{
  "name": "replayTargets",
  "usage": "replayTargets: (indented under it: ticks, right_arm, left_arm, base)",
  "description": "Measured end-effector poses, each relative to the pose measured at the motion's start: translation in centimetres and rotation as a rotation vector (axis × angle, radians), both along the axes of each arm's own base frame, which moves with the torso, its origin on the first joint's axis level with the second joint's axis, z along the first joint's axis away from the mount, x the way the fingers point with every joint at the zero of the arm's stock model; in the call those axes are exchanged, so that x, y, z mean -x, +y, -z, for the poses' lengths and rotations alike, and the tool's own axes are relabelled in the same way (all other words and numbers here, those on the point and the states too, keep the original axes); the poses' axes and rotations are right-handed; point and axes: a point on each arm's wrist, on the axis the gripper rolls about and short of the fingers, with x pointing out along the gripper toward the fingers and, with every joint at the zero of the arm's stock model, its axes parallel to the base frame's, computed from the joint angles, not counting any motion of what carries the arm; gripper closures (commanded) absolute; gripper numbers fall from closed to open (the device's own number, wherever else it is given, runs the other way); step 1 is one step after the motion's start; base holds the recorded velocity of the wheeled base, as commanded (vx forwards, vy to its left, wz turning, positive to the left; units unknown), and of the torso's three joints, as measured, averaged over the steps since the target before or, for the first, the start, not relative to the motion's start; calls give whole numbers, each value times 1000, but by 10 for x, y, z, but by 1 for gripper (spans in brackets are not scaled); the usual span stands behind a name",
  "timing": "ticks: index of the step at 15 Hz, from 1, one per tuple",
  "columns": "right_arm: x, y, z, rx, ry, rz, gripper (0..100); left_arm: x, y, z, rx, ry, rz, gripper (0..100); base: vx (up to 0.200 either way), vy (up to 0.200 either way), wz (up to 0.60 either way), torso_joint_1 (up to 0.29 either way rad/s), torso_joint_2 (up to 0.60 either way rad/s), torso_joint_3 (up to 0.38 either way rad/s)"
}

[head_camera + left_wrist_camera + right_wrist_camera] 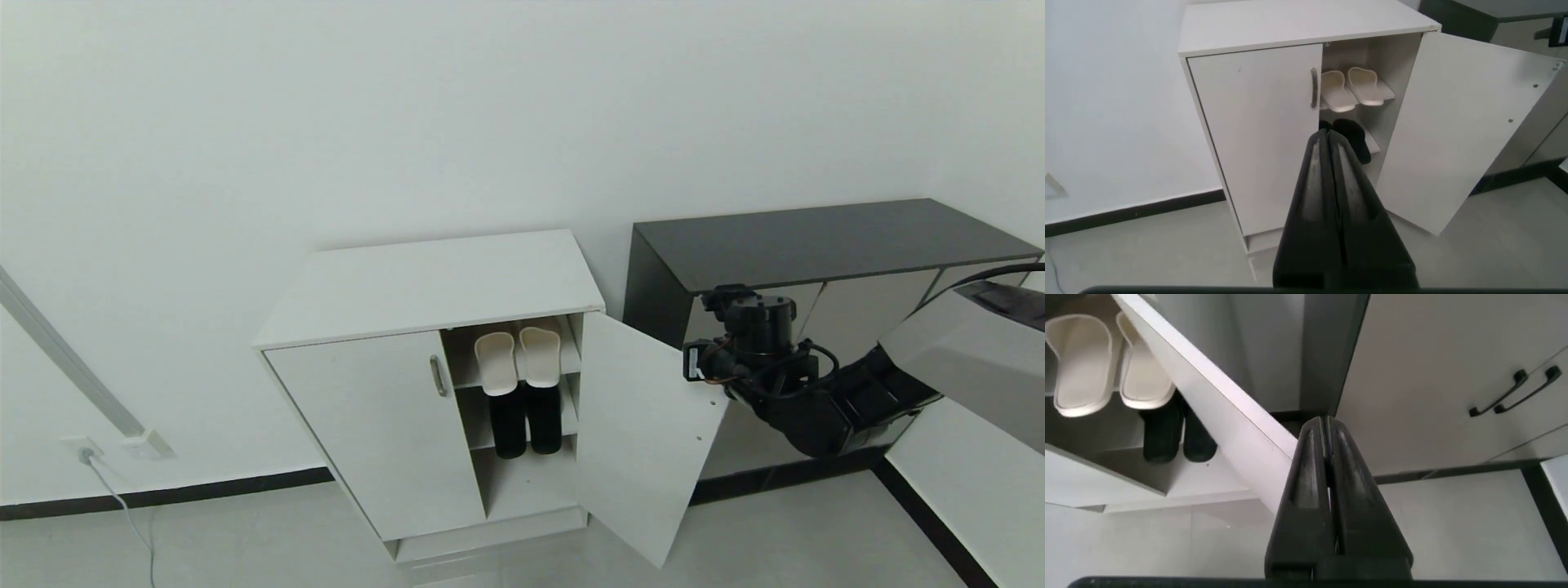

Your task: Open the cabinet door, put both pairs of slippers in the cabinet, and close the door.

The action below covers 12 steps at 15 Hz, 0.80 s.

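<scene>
Both pairs are in the cabinet [424, 282] already: the white slippers [517, 359] lie side by side on the upper shelf [1384, 96], toes toward the back, and the black slippers [526, 420] sit on the shelf just below them, so what remains, by my reading, is shutting the door [645, 425]. That door is hinged on the cabinet's right side and stands swung wide, its inner face toward the opening and its free edge pointing away to the robot's right. The right hand [1328, 433] is at the top corner of that free edge, on the outer-face side, fingers pressed flat together with nothing between them; whether they touch the panel cannot be told. Its long axis runs across the door's top edge rather than along it. The left hand [1327, 139], likewise closed tight and empty, hangs out in front of the cabinet, aimed at the seam beside the closed left door [375, 425], well apart from the open one. The right arm is plainly the nearer, and a push on the outer face toward the cabinet front would swing the door home
</scene>
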Motion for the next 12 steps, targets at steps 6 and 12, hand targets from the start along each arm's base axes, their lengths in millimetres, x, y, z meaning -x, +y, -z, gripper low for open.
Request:
replayTargets:
  ticks: [6,12]
  right_arm:
    - [-9,-1,9,2,2,10,100]
    - [-11,-1,16,7,16,6,100]
  left_arm:
    - [0,0,0,0,0,1,100]
    - [0,0,0,0,0,1,100]
  base:
    - [0,0,0,0,0,0]
    - [0,0,0,0,0,0]
